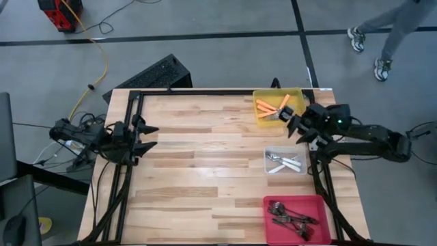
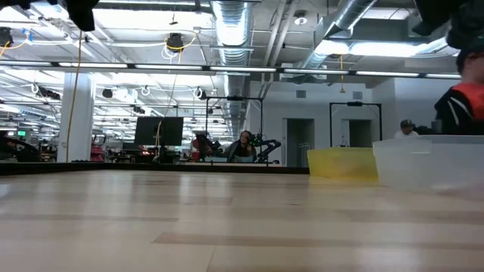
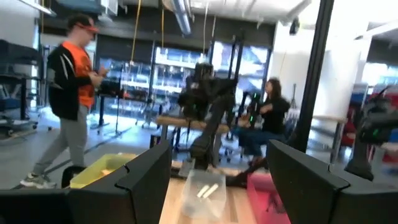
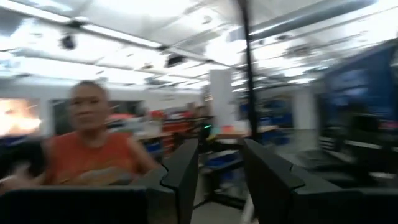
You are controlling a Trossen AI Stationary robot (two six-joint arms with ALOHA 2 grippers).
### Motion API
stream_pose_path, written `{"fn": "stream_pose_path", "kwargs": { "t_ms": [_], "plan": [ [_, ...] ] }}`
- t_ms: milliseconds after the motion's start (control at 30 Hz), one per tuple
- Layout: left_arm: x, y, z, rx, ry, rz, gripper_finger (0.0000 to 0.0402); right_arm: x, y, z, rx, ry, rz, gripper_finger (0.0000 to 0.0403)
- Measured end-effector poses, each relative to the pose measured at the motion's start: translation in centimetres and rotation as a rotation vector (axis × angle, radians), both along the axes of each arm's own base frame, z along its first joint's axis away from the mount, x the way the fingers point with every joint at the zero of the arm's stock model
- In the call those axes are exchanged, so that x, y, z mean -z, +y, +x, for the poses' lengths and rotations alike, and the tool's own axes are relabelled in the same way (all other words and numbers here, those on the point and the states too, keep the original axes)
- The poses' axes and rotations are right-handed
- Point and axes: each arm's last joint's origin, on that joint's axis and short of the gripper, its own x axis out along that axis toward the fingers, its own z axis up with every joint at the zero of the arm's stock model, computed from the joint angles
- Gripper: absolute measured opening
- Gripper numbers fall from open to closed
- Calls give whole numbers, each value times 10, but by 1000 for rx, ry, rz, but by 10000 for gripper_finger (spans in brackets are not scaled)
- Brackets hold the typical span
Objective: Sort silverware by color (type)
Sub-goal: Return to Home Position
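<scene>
Orange forks (image 1: 269, 106): you'll find these crossed in a small pile in the yellow bin (image 1: 259, 119), far right
Silver-white forks (image 1: 283, 162): yours lie flat, one crossing the others, in the clear bin (image 1: 268, 151), right, midway
Black forks (image 1: 292, 217): you see a loose dark tangle in the red bin (image 1: 315, 203), near right

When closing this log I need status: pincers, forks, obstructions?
Left pincer open, left edge. Right pincer open, by yellow bin. Orange forks, silver forks, black forks binned separately. Nothing obstructing.
</scene>
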Motion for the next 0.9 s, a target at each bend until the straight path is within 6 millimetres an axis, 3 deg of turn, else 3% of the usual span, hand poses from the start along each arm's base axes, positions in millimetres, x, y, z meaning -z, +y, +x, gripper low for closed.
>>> {"fn": "stream_pose_path", "kwargs": {
  "t_ms": [233,600,900],
  "plan": [
    [20,7,-21,25,-133,-25,247,34,-11,-27,255,3,88,150],
    [47,4,-9,-10,-59,-3,247,102,-3,-48,492,-57,89,150],
    [71,5,-1,-45,-39,-11,247,126,-9,-36,599,162,119,150]
  ]
}}
